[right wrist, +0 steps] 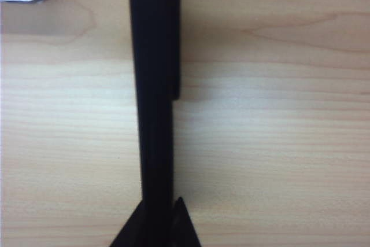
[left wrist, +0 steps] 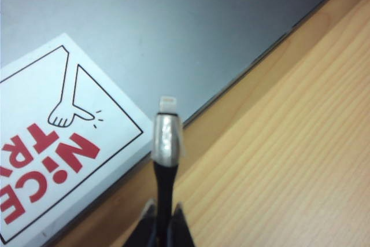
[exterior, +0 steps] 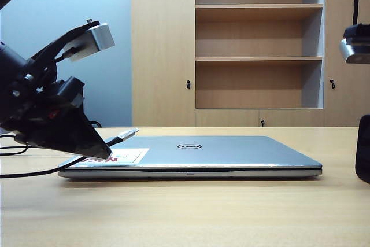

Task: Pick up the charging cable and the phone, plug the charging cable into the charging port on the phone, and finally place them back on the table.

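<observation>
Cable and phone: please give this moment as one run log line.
left gripper: shut on cable | right gripper: shut on phone | not plugged

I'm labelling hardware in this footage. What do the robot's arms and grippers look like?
The left gripper and right gripper both have black, tapered fingers. From outside, the left arm is black and angular, carrying a silver-grey box camera. No markings are readable.

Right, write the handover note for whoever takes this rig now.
Left gripper: jaws shut on the thin black charging cable, silver plug above the closed silver laptop's left corner.
Right gripper: jaws shut on the flat black phone, held edge-on over the light wood table at right.
Done: both picked up.
Left: plug in, set both down.
</observation>
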